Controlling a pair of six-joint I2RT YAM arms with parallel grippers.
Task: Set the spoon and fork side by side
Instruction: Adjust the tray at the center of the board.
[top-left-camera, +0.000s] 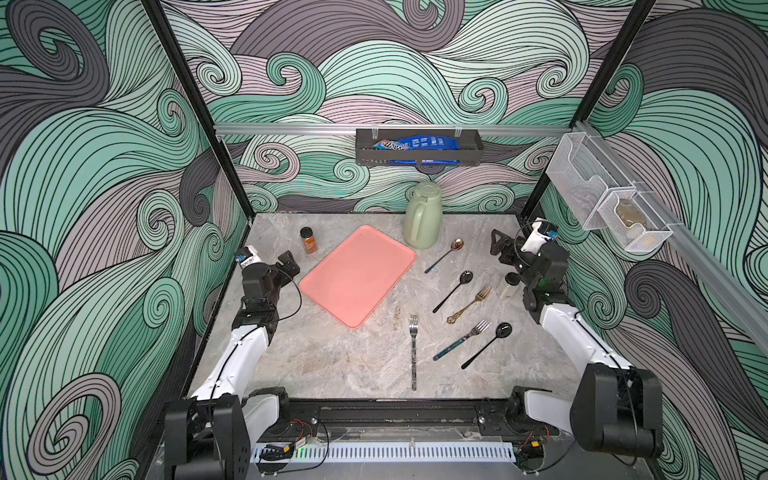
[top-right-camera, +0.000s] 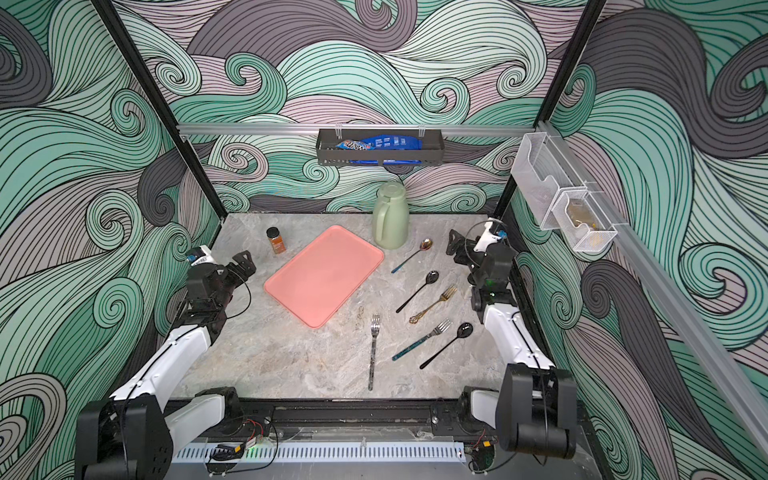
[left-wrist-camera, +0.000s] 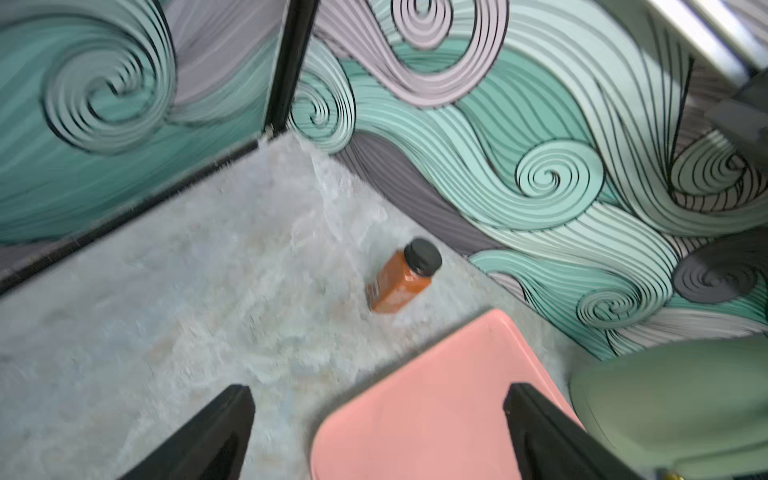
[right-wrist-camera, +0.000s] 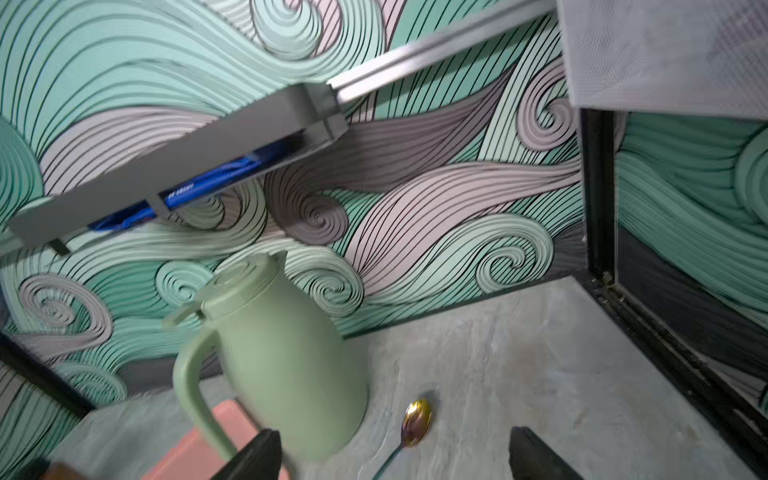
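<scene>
The surface (top-left-camera: 332, 365) looks like grey veined stone with a dull sheen. The pink tray (top-left-camera: 357, 274) and green jug (top-left-camera: 422, 220) seem smooth, matt plastic. The silver fork (top-left-camera: 413, 353) and gold fork (top-left-camera: 467, 306) are shiny metal; a black spoon (top-left-camera: 451, 293) is glossy. The wall basket (top-left-camera: 577, 178) is white wire mesh.

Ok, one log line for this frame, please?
left gripper: open, empty | right gripper: open, empty | cutlery: three spoons, three forks loose on grey marble tabletop | pink plastic tray: bare
</scene>
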